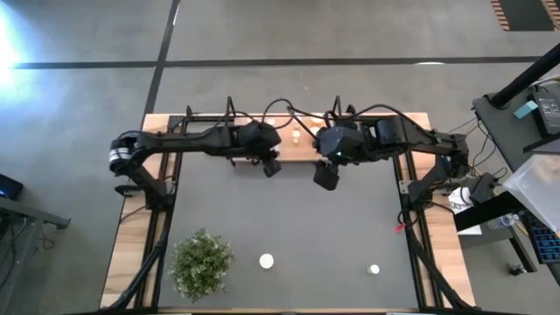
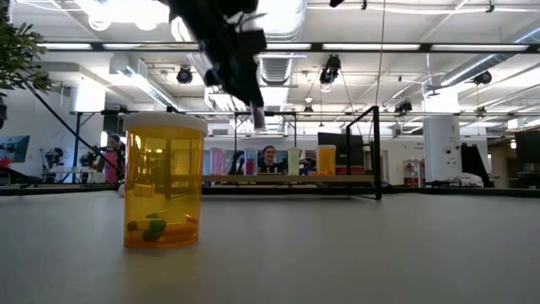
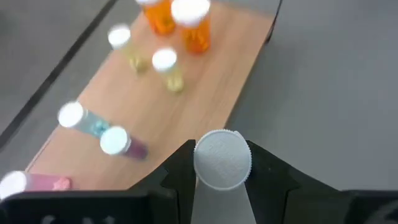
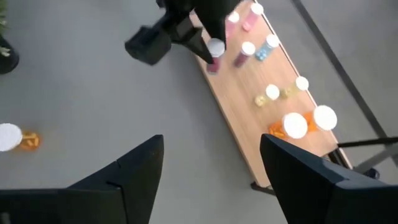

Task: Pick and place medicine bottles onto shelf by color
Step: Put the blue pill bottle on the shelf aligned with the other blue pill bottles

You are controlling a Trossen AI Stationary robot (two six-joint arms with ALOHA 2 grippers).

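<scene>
While the left pincer point(image 3: 222, 171) grips a white-capped bottle point(image 3: 222, 160), the right pincer point(image 4: 208, 168) gapes wide.

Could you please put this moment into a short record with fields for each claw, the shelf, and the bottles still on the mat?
left claw: shut on a white-capped bottle, held by the shelf's near edge
right claw: open, empty, above the mat beside the shelf
shelf: holds orange, yellowish, blue and pink bottles
bottles on mat: orange bottle upright; another small one further right
plant: on the mat's left side
</scene>
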